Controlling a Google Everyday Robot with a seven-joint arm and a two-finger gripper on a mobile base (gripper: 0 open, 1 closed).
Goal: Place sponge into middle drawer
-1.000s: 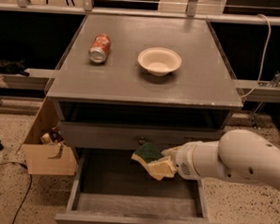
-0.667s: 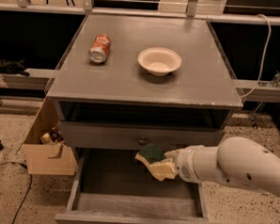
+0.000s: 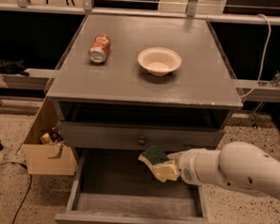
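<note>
The sponge (image 3: 155,162), dark green face over pale yellow foam, is held tilted in my gripper (image 3: 169,169). The gripper is shut on it, and my white arm (image 3: 240,172) reaches in from the right. The sponge hangs in the air over the open drawer (image 3: 126,198), above the right part of its bare grey floor and just below the closed drawer front with the round knob (image 3: 142,141). The sponge touches neither the floor nor the walls of the drawer. The fingertips are mostly hidden behind the sponge.
An orange soda can (image 3: 99,48) lies on its side on the cabinet top (image 3: 188,88), next to a white bowl (image 3: 159,60). An open cardboard box (image 3: 48,151) stands on the floor to the left of the cabinet. A dark cable (image 3: 17,201) runs across the floor at the left.
My gripper has moved slightly to the right and a little down with the sponge, staying over the open drawer. Nothing else has moved.
</note>
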